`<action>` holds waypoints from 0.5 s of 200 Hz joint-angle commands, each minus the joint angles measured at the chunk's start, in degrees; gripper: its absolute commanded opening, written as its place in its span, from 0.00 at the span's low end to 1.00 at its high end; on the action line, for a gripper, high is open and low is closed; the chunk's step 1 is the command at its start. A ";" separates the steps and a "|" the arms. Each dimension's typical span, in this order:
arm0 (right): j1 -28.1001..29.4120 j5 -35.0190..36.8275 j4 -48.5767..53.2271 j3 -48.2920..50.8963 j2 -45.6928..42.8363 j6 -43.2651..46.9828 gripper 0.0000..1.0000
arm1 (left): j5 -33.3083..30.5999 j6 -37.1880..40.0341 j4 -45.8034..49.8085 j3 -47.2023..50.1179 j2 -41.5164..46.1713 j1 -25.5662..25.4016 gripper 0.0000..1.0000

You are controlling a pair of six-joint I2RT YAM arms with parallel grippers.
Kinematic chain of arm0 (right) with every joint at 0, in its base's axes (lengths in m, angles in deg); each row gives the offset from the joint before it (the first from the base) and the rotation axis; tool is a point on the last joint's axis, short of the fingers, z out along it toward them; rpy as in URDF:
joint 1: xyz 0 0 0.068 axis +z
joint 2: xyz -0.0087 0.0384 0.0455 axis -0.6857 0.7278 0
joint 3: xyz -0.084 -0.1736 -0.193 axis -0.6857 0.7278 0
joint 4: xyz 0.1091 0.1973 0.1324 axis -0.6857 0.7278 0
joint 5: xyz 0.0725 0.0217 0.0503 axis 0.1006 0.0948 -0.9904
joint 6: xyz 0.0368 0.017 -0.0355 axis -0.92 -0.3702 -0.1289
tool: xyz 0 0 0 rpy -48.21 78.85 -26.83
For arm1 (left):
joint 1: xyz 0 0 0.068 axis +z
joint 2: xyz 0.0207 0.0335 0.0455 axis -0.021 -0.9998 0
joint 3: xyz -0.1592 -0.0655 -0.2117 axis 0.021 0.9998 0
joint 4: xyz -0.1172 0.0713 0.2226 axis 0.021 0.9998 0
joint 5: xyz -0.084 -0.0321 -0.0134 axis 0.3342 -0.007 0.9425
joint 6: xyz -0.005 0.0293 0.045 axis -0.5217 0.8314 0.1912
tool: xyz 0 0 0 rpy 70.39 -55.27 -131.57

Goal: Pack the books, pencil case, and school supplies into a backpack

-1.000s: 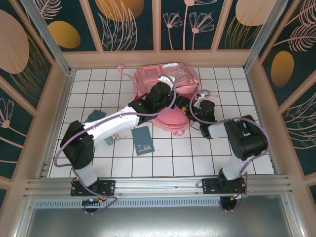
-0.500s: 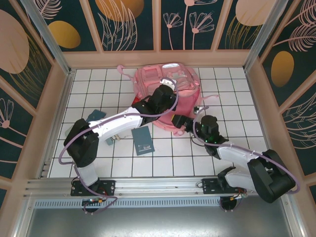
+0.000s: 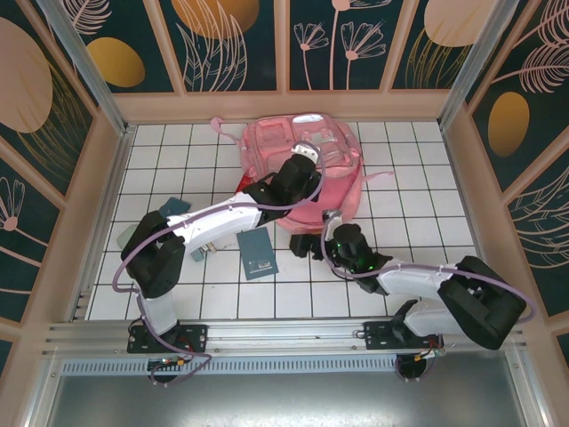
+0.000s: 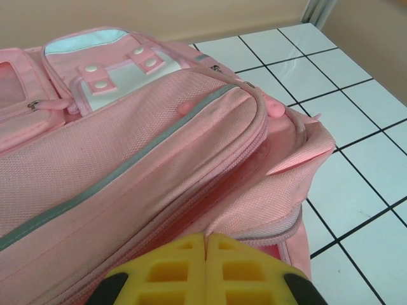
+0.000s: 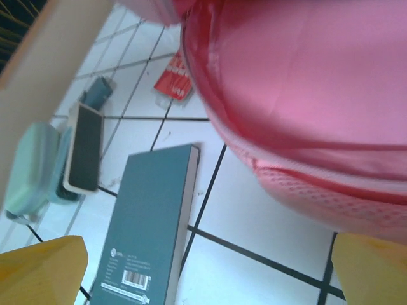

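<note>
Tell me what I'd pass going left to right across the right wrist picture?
Mint case → navy book → teal book → backpack

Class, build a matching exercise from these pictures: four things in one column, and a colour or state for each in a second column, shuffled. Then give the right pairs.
Column one:
1. backpack
2. left gripper
3. right gripper
4. book

Column two:
A. jaws wide open, low over the tiles
B. pink, zipped pockets on top
C. teal, flat on the tiles, barcode showing
D. jaws shut, above pink fabric

Pairs: 1-B, 2-D, 3-A, 4-C.
</note>
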 commanded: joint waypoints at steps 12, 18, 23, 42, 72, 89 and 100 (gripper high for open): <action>6.62 10.83 4.60 -5.54 6.12 3.63 0.99 | -3.43 -0.17 1.23 -5.11 -0.65 1.74 0.00; 7.71 11.73 5.07 -6.44 7.38 3.64 0.99 | -3.19 -0.13 1.63 -5.59 -0.65 2.14 0.00; 8.66 12.65 5.25 -7.07 8.40 3.50 0.99 | -2.96 -0.01 1.98 -5.92 -0.65 2.41 0.00; 11.79 15.09 7.15 -10.41 13.09 2.73 0.99 | -2.24 -0.09 3.19 -6.85 -0.72 3.54 0.00; 16.12 18.18 11.51 -17.56 20.71 1.09 0.99 | -1.50 -0.46 3.47 -6.27 -0.22 4.49 0.00; 17.83 19.31 13.11 -20.98 24.17 -0.20 0.99 | -1.42 -0.51 3.44 -5.77 0.10 4.62 0.00; 18.67 20.28 14.47 -22.98 26.06 -1.22 0.99 | -1.51 -0.46 3.47 -5.49 0.37 4.66 0.00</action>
